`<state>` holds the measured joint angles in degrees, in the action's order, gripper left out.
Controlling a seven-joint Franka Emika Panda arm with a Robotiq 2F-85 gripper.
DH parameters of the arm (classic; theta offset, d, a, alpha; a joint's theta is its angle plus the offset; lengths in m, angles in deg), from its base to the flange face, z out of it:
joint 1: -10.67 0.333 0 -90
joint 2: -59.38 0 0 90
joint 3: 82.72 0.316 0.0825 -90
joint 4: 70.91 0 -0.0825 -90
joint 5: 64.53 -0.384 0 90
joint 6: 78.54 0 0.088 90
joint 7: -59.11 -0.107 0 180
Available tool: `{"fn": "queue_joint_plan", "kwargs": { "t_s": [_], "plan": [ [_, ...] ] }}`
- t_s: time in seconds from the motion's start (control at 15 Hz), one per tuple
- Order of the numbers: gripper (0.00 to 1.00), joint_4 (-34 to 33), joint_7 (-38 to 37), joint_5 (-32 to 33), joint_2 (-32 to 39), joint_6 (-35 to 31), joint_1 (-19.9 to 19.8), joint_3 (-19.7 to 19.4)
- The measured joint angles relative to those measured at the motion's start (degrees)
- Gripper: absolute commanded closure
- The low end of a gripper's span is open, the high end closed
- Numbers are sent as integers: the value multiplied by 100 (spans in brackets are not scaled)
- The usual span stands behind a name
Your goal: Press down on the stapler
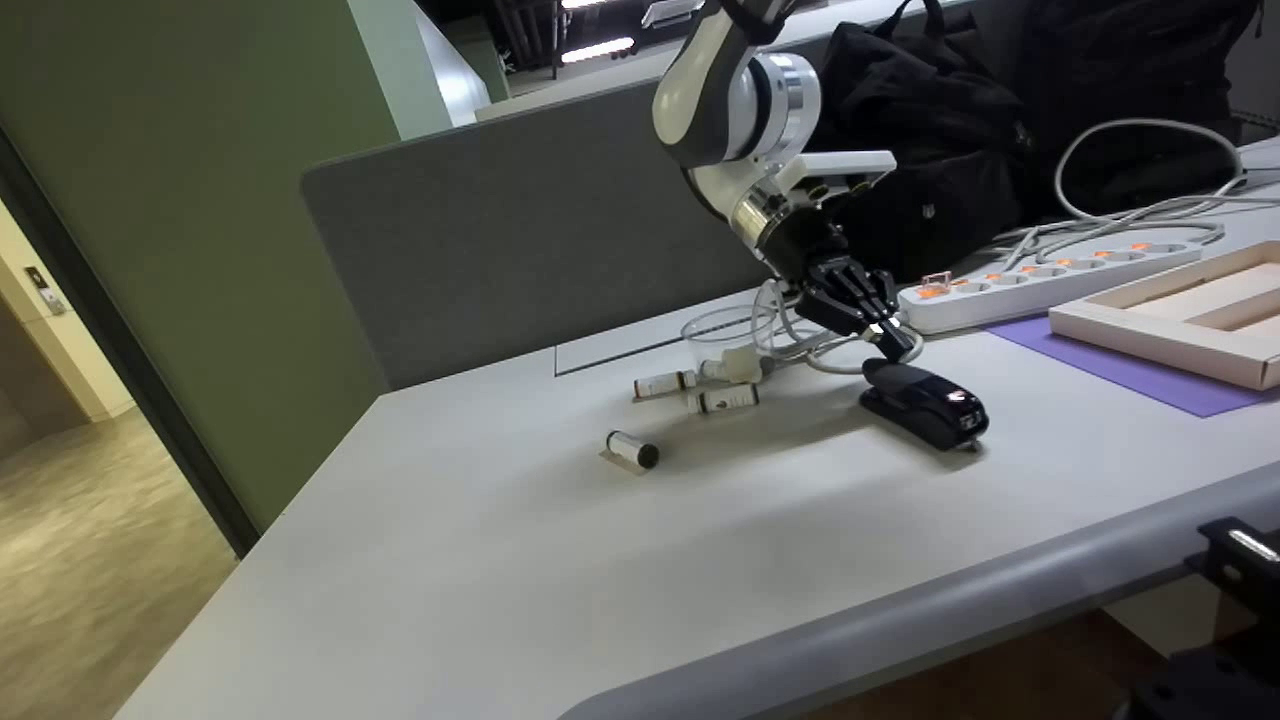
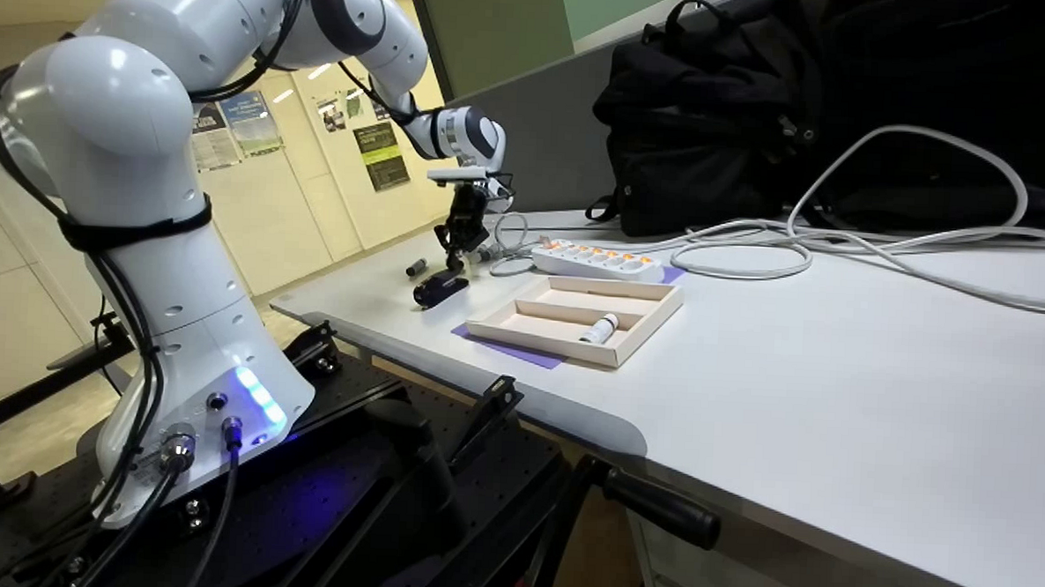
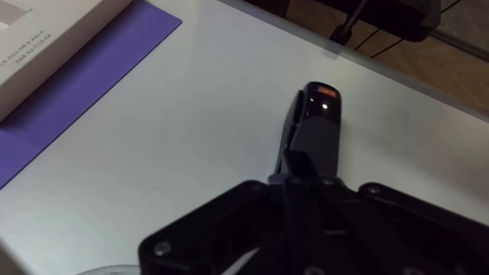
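The black stapler [image 1: 925,402] lies on the white table, also seen in an exterior view [image 2: 441,289] and in the wrist view [image 3: 319,130]. Its front end points toward the table's near edge. My gripper [image 1: 896,348] is shut with nothing between its fingers. It points down at the rear end of the stapler's top arm; it also shows in an exterior view [image 2: 455,262]. In the wrist view the fingertips [image 3: 300,162] overlap the rear part of the stapler and hide it. I cannot tell whether they touch it or hover just above.
Several small white cylinders [image 1: 632,449] lie on the table, near a clear cup [image 1: 728,330]. A white power strip [image 1: 1050,283] with cables stands behind the stapler. A pale divided tray [image 2: 574,313] sits on a purple sheet [image 3: 95,72]. Black bags [image 2: 707,116] stand at the back.
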<state>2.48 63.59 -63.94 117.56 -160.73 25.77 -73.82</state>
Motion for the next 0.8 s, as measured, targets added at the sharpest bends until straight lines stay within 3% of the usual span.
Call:
{"fn": "queue_joint_plan", "kwargs": {
  "t_s": [0.8],
  "plan": [
    [100,-914,-95,740,615,672,585,-131]
  ]
}}
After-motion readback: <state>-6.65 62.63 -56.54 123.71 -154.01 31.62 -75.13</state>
